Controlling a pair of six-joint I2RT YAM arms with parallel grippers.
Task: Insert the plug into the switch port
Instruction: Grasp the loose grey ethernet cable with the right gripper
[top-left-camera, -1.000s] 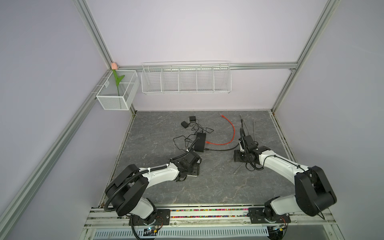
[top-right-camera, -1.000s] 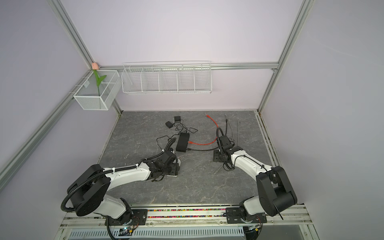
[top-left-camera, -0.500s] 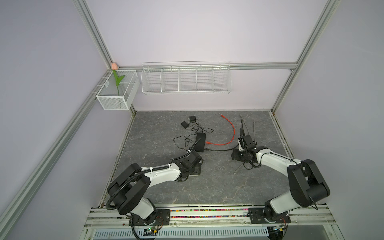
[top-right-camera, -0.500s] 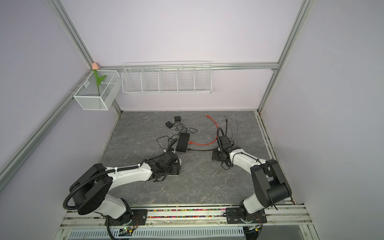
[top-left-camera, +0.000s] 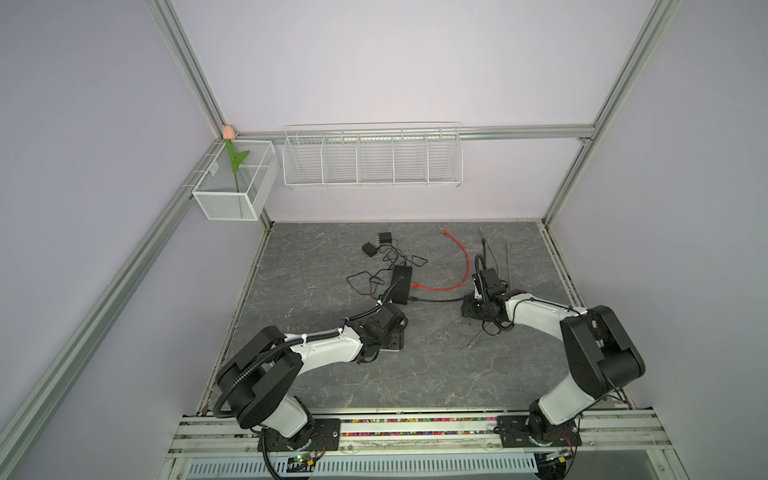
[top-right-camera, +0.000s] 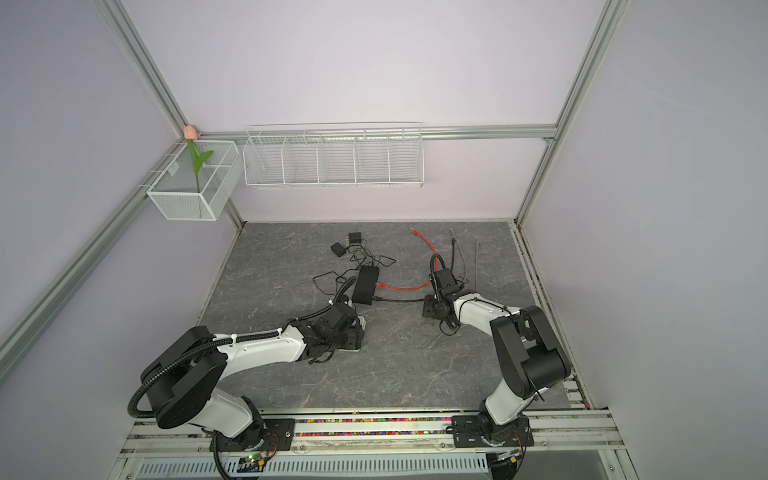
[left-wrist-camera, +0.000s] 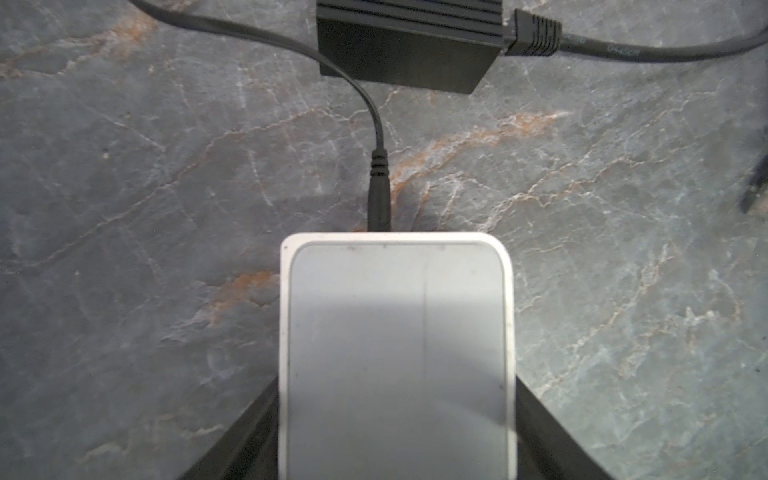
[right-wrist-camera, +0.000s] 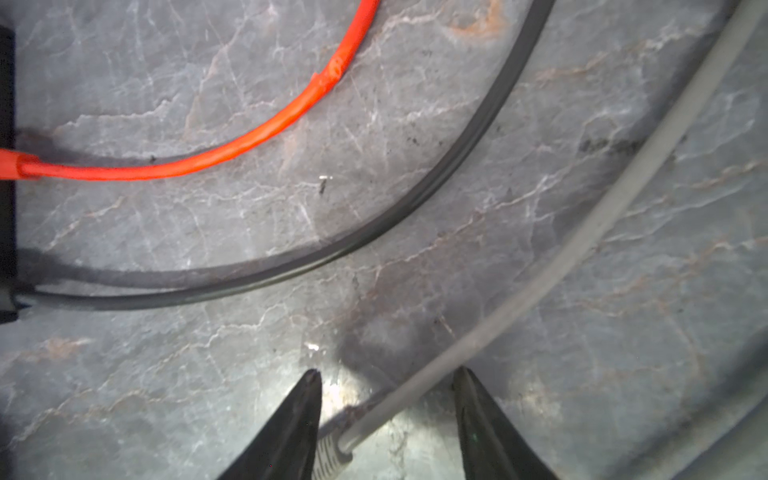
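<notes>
A black switch box (top-left-camera: 401, 284) lies mid-table with a red cable (top-left-camera: 459, 272) and a black cable (top-left-camera: 436, 298) in its ports. A white switch box (left-wrist-camera: 397, 332), with a black power lead (left-wrist-camera: 379, 195) in its far side, lies under my left gripper (left-wrist-camera: 397, 376). The jaws stand close along both its sides, and contact is hidden. My right gripper (right-wrist-camera: 387, 370) is low over the table and open. A grey cable's plug (right-wrist-camera: 332, 457) lies between its fingers, beside one of them. In both top views that plug is hidden under the right gripper (top-left-camera: 471, 309).
Two black power adapters (top-left-camera: 384, 237) with thin tangled leads (top-left-camera: 370, 280) lie behind the black box. More grey cables (top-left-camera: 508, 259) run along the right side, and one loose end (top-left-camera: 471, 344) lies in front of the right gripper. Wire baskets (top-left-camera: 372, 156) hang on the back wall.
The right arm's upper links have swung in towards the middle while its gripper stayed low over the grey cable. The left arm has barely shifted.
</notes>
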